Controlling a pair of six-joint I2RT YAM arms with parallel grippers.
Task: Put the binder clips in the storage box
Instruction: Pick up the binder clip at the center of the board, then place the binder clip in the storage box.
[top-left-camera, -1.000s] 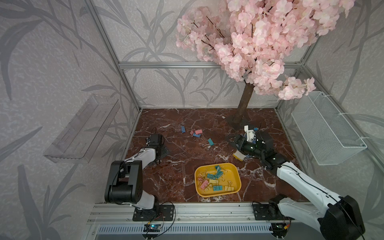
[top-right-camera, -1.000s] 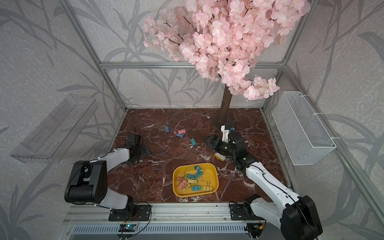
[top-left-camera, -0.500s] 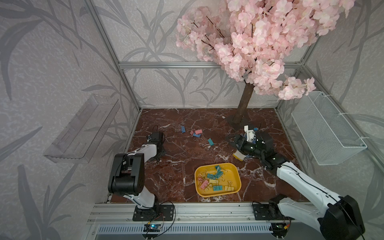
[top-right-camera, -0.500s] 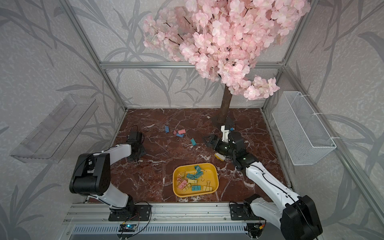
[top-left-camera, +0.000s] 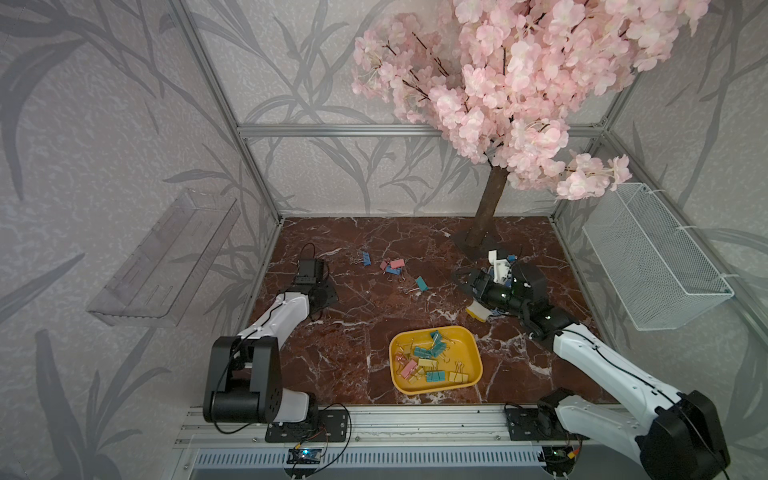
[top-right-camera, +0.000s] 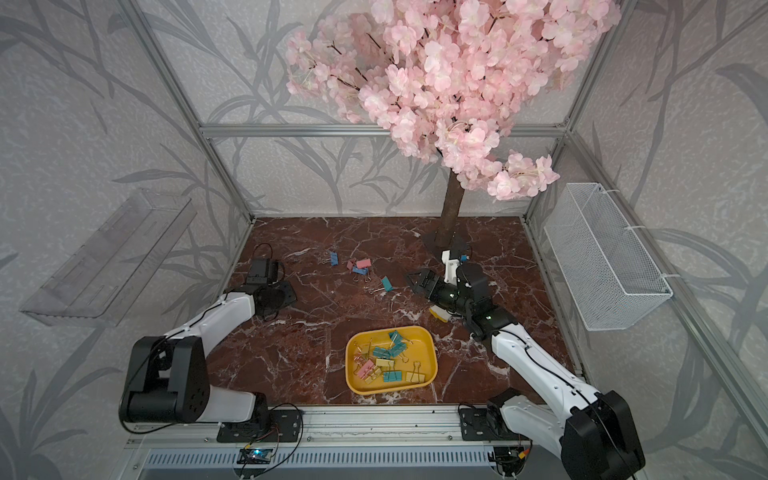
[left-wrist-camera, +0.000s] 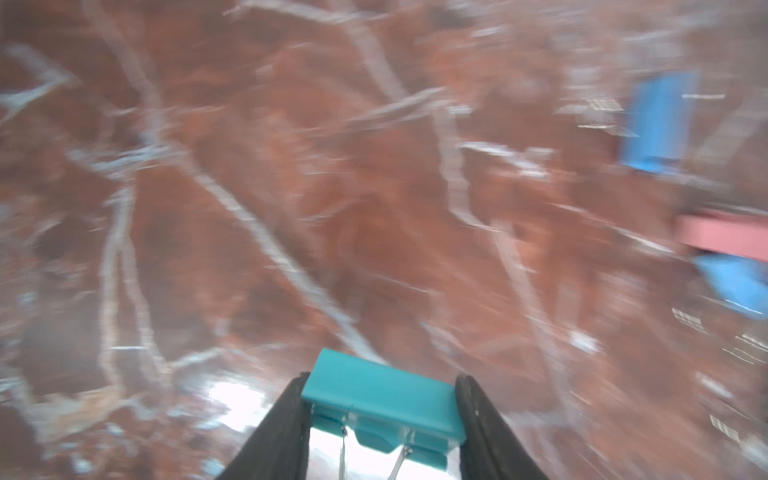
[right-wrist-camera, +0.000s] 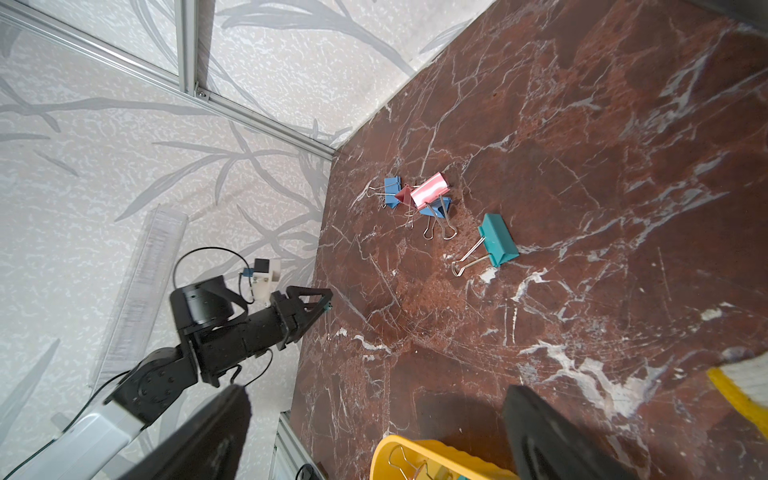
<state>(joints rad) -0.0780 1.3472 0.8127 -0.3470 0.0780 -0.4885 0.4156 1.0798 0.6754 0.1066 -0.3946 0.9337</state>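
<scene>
A: Our left pincer (left-wrist-camera: 383, 380), near the left edge of the worktop (top-left-camera: 415, 241), pinches a teal binder clip (left-wrist-camera: 376, 401). Mid-carry, we judge.
B: Next we swing it to the storage box (top-left-camera: 467, 347) by the front edge and release; our right pincer (right-wrist-camera: 376, 392) hangs spread.

I get soft, even light in both top views, faint shadows on the marble floor (top-left-camera: 374, 316), frame posts (top-left-camera: 213, 83) bowing near the edges. My left wrist view is smeared by motion; only the teal clip (left-wrist-camera: 382, 399) is crisp, white glare beside it. My right wrist view is sharp, the right gripper (right-wrist-camera: 378, 392) dark and soft.
</scene>
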